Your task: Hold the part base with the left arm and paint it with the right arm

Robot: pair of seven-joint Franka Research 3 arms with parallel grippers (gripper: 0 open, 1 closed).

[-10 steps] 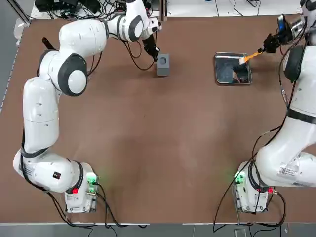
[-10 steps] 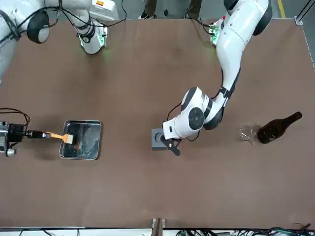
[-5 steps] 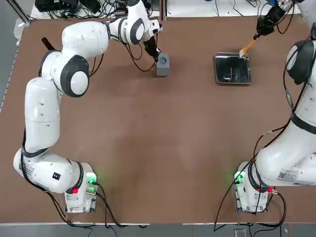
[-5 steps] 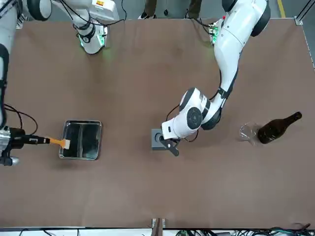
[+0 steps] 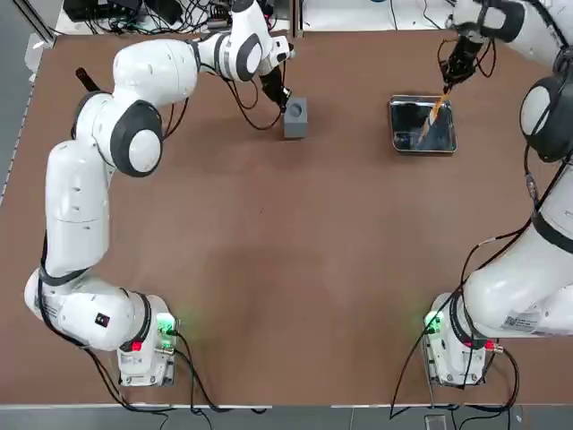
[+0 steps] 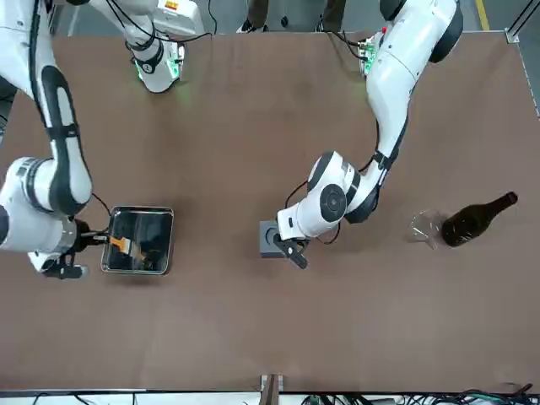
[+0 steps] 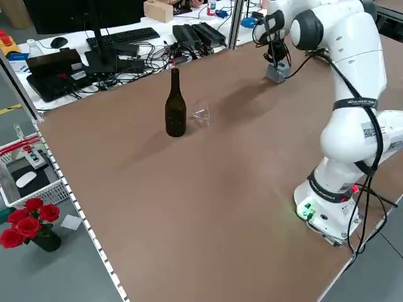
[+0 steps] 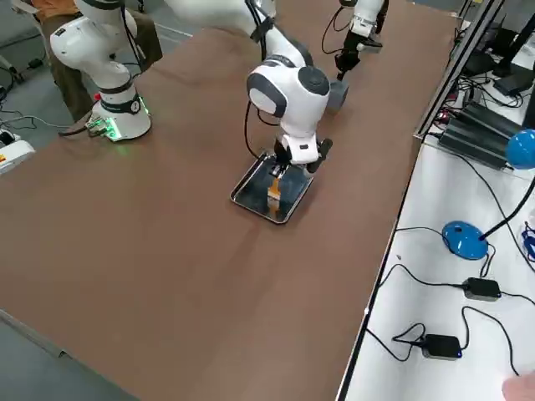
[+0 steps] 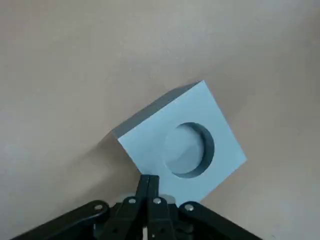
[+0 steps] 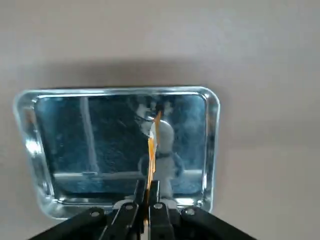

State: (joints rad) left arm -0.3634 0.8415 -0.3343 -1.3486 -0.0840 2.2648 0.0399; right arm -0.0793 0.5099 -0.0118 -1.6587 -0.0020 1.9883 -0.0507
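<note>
The part base [image 5: 296, 116], a small grey block with a round recess in its top [image 9: 182, 142], stands on the brown table at the far middle. My left gripper [image 5: 283, 99] is shut, and its joined fingertips [image 9: 148, 181] press against the block's side edge. My right gripper [image 5: 447, 75] is shut on the handle of an orange brush [image 5: 433, 115]. The brush [image 10: 151, 142] points down over the rectangular metal tray [image 5: 394, 125]. Whether its bristles [image 8: 273, 194] touch the tray floor I cannot tell.
A dark wine bottle [image 6: 477, 219] stands beside a glass [image 6: 424, 226] on the robot's left side of the table. Cables, a keyboard and boxes crowd the bench beyond the far edge [image 7: 126, 44]. Brown tabletop stretches between the block and the arm bases.
My right arm swung the brush from beyond the tray's far right corner to over the tray, turning its wrist downward. The left gripper and the block have stayed put.
</note>
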